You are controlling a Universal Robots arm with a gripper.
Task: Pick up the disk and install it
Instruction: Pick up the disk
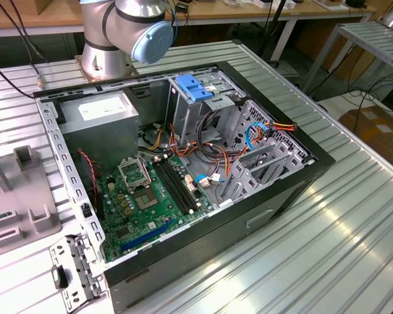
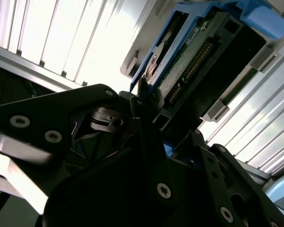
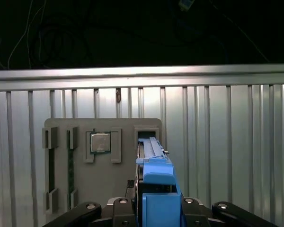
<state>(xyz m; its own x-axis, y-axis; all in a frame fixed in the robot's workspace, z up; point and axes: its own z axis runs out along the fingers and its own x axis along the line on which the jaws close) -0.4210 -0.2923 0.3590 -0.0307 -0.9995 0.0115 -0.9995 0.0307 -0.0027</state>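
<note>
**End effector and disk.** The end effector (image 2: 154, 106) is gripping the disk (image 2: 189, 56). In the second wrist view one black finger (image 2: 143, 97) is pressing against the disk's side. The drive's connector edge and circuit-board side are facing the camera between its blue rails (image 2: 262, 19).

**Disk over the tray.** In the first wrist view the disk (image 3: 156, 189) is appearing edge-on, emerging from between the black linkages (image 3: 85, 210). It is hanging above the grey fixture tray (image 3: 128, 184), apart from it. This view is also showing the tray's contents:
- a square processor chip (image 3: 100, 142) is lying in a framed recess;
- an upright slot (image 3: 146, 134) is standing just beside the chip, in line with the held disk.

The tray is resting on the ribbed metal worktop (image 3: 227, 151).

**Wider setting.** In the exterior view the open computer case (image 1: 203, 252) is lying on its side on the worktop (image 1: 340, 248), exposing its motherboard (image 1: 144, 196). A light-blue clip (image 1: 193, 87) is sitting at the top of the drive bay (image 1: 183, 114). The arm (image 1: 128, 29) is standing behind the case. The tray (image 1: 26, 222) is lying at the exterior view's left, apart from the case
</note>
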